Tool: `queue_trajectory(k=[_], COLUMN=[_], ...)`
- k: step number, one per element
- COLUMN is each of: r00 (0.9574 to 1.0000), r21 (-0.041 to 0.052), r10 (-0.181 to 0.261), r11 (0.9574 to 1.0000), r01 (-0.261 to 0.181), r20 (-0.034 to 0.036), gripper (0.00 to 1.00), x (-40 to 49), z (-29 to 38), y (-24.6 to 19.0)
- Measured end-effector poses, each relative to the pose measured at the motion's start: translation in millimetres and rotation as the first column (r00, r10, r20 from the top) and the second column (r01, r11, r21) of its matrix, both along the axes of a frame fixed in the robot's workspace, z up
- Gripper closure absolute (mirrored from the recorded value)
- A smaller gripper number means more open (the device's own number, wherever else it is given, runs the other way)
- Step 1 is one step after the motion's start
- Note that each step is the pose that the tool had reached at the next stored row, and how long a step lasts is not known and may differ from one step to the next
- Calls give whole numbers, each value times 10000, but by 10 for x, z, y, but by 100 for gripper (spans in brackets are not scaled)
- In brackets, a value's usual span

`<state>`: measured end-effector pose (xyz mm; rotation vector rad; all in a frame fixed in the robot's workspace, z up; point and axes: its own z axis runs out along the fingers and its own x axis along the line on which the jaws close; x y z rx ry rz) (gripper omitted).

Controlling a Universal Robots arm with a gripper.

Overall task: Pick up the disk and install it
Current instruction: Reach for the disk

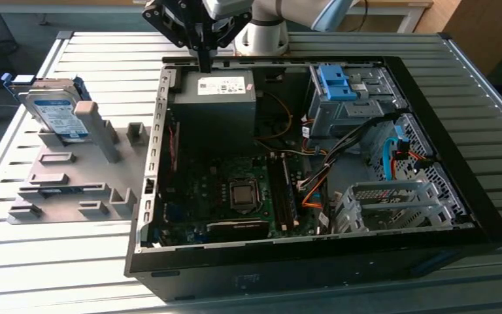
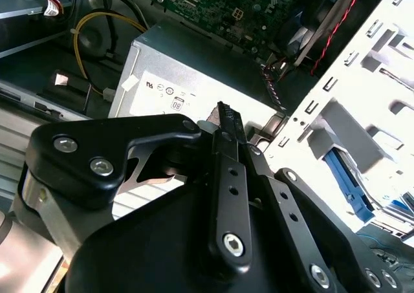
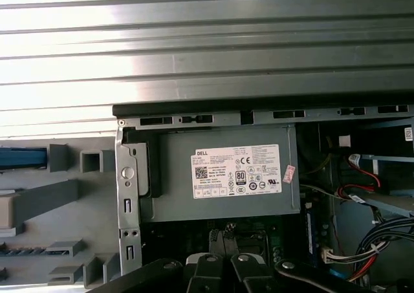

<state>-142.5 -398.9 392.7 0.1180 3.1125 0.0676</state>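
gripper [image 1: 204,64] pinched together, empty, over power supply [image 1: 220,108] | disk [image 1: 55,112] well apart, tilted | likely stiff, fragile; grasp by side edges

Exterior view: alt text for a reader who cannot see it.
The arm's hand hangs above the grey power supply in an open computer case. The disk stands in a grey holder on the table, at the exterior view's left.

Exterior from above; wrist views sharing power supply [image 3: 174,196] [image 2: 194,66]
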Motion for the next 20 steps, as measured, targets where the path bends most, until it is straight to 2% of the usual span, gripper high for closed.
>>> queue_trajectory(k=[20], r00=[10000], r21=[1], r10=[1], r11=[10000], r01=[-1], r20=[0], gripper=[89], x=[-42], z=[-3], y=[0])
